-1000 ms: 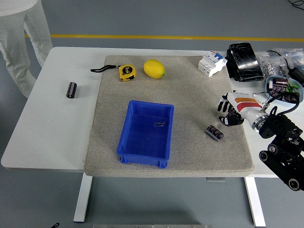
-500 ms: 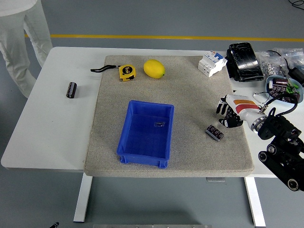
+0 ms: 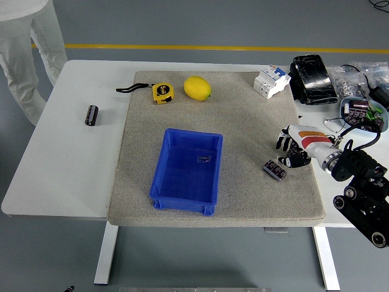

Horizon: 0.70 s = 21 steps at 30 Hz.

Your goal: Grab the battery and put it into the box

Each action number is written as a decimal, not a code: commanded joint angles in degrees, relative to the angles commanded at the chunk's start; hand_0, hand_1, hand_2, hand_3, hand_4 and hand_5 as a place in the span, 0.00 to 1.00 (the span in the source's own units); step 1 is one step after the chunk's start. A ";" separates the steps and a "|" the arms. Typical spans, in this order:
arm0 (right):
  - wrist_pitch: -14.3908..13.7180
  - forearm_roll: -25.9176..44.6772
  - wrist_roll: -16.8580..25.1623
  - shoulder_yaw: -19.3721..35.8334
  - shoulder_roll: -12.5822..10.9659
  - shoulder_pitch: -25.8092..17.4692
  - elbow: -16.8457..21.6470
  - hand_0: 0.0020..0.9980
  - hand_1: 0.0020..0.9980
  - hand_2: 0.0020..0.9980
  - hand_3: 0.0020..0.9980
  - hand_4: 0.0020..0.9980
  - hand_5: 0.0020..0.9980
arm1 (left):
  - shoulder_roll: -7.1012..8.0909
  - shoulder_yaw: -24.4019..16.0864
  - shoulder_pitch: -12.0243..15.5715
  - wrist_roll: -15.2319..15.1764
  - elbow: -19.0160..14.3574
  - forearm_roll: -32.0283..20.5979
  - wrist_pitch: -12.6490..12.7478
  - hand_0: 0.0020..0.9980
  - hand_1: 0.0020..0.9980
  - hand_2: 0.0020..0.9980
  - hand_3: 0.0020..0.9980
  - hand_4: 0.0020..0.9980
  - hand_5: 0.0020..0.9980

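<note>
A small black battery (image 3: 275,170) lies on the grey mat (image 3: 243,121), right of the blue box (image 3: 159,182). The box sits open-topped at the mat's middle, with one tiny dark piece (image 3: 203,159) on its floor. My right hand (image 3: 289,152), white with black fingers, hovers just right of and above the battery, fingers relaxed and holding nothing. It is close to the battery, and I cannot tell whether it touches it. A black cylinder (image 3: 91,115) lies on the bare table far left. My left hand is out of view.
A yellow tape measure (image 3: 161,92) and a lemon (image 3: 197,88) lie at the mat's back. A white circuit breaker (image 3: 271,81), a black pack (image 3: 313,79) and a bowl of parts (image 3: 360,113) crowd the back right. A person's legs (image 3: 27,48) stand at the far left.
My right hand has come down and slightly left, closer to the battery. Nothing else has moved.
</note>
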 joint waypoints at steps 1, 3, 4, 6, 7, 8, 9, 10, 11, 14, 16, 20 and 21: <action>0.19 -0.20 0.03 0.01 -0.06 0.00 0.10 0.47 0.44 0.46 0.46 0.79 0.25 | 0.01 0.00 0.00 0.02 0.00 0.01 0.00 0.61 0.60 0.68 0.76 0.82 0.96; 0.75 -0.50 0.17 0.00 -0.17 0.02 0.17 0.49 0.45 0.47 0.47 0.84 0.31 | 0.03 -0.11 0.01 0.03 0.00 0.16 0.00 0.61 0.60 0.68 0.75 0.82 0.96; 1.13 -0.67 0.26 -0.03 -0.21 0.05 0.13 0.49 0.45 0.47 0.47 0.84 0.31 | 0.04 -0.15 0.02 0.03 0.00 0.19 0.03 0.61 0.60 0.68 0.75 0.82 0.96; 1.55 -1.05 0.52 -0.07 -0.24 0.16 -0.20 0.49 0.45 0.47 0.47 0.84 0.31 | 0.03 -0.15 0.02 0.05 0.00 0.19 0.09 0.61 0.60 0.68 0.75 0.82 0.96; 1.69 -1.23 0.62 -0.05 -0.22 0.22 -0.41 0.49 0.45 0.47 0.47 0.84 0.31 | 0.04 -0.16 0.02 0.05 0.00 0.23 0.09 0.61 0.60 0.68 0.75 0.82 0.96; 1.81 -1.41 0.69 0.00 -0.20 0.26 -0.60 0.51 0.48 0.50 0.49 0.86 0.31 | 0.04 -0.16 0.02 0.06 0.00 0.27 0.08 0.61 0.60 0.68 0.75 0.82 0.96; 1.91 -1.58 0.77 0.08 -0.18 0.29 -0.77 0.51 0.48 0.50 0.49 0.86 0.31 | 0.05 -0.13 0.02 0.06 0.00 0.27 0.06 0.61 0.60 0.68 0.75 0.82 0.96; 2.08 -2.03 0.91 0.26 -0.21 0.35 -0.95 0.51 0.48 0.50 0.49 0.86 0.31 | 0.06 0.00 0.00 0.05 0.00 0.15 0.07 0.61 0.60 0.68 0.75 0.82 0.96; 2.21 -2.38 0.99 0.39 -0.26 0.37 -0.97 0.51 0.48 0.50 0.49 0.86 0.31 | 0.07 0.04 -0.01 0.04 0.00 0.09 0.07 0.61 0.60 0.68 0.75 0.82 0.96; 2.60 -3.33 1.19 0.98 -0.58 0.32 -0.54 0.50 0.49 0.50 0.49 0.91 0.29 | 0.10 0.27 -0.01 -0.01 0.00 -0.28 0.10 0.61 0.60 0.68 0.76 0.82 0.96; 2.84 -4.11 1.31 1.47 -0.96 0.29 0.04 0.50 0.49 0.50 0.49 0.91 0.29 | 0.13 0.35 0.00 -0.05 0.00 -0.46 0.12 0.61 0.60 0.68 0.76 0.82 0.96; 3.04 -5.11 1.30 2.31 -1.51 0.29 0.73 0.49 0.49 0.51 0.49 0.88 0.32 | 0.24 0.68 0.04 -0.07 0.00 -0.86 0.10 0.61 0.60 0.68 0.75 0.82 0.95; 3.15 -5.27 1.31 2.51 -1.72 0.27 0.97 0.49 0.49 0.51 0.49 0.88 0.32 | 0.28 0.74 0.04 -0.04 0.00 -0.89 0.08 0.61 0.60 0.68 0.75 0.82 0.95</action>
